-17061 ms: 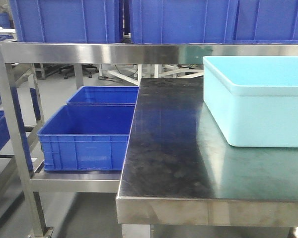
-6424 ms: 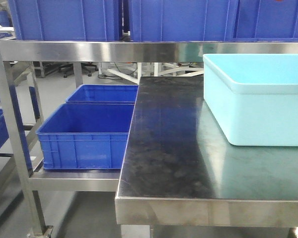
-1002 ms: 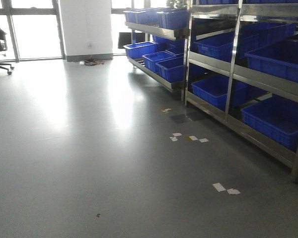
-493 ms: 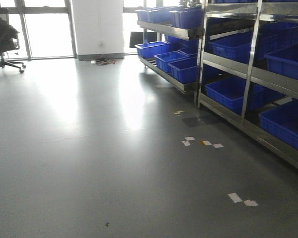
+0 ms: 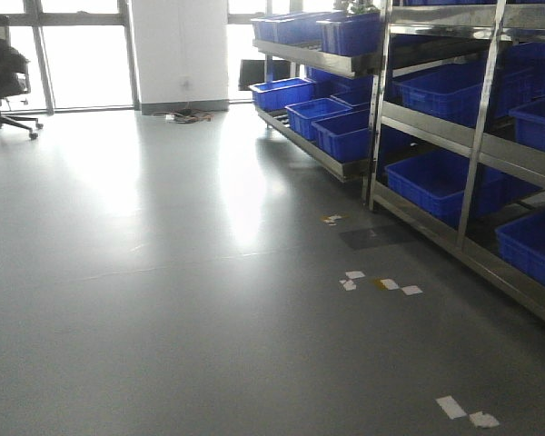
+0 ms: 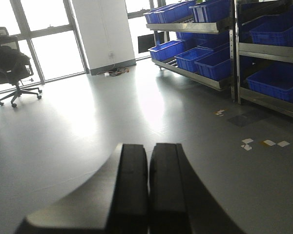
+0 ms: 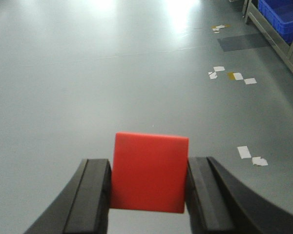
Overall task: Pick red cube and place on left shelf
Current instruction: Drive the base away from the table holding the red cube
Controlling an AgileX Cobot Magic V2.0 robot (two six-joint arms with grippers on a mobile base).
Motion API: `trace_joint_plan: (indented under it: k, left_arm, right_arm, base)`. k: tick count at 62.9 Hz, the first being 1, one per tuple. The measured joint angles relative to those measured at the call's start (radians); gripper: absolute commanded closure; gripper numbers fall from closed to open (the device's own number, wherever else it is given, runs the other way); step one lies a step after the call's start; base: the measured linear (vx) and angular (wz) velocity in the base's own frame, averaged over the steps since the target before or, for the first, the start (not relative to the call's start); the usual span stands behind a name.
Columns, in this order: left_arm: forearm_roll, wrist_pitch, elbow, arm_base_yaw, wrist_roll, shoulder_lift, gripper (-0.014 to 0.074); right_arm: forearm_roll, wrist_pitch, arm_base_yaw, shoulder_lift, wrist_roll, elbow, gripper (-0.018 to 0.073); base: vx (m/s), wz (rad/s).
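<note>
Only bits of the bot get shown, tbh, all from the wrist cams. The left gripper (image 6: 149,148) is made up of two matte black fingers (image 6: 132,185), flat on the inner faces, squared at the tips and flared out in a curve toward the base. Same build is seen on the right gripper (image 7: 147,165): black fingers (image 7: 94,195), flat pads, curved outer backs.

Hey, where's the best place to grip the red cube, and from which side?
Grip the red cube on its two opposite flat side faces, coming in from the wrist-camera side as the right gripper does: its fingers sit squarely on those parallel faces, with the cube centred between them.
</note>
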Motion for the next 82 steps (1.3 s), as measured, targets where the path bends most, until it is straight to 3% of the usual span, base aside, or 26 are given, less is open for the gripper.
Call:
trace_joint_plan:
  k: [34,82]
  left_arm:
    - [0.0,0.0,0.0,0.0,0.0,0.0,0.0495]
    - [0.0,0.0,0.0,0.0,0.0,0.0,0.0495]
  right_arm:
    - [0.0,0.0,0.0,0.0,0.0,0.0,0.053]
    - [0.0,0.0,0.0,0.0,0.0,0.0,0.053]
  base:
    - [0.43,-0.04]
    - [0.47,0.17]
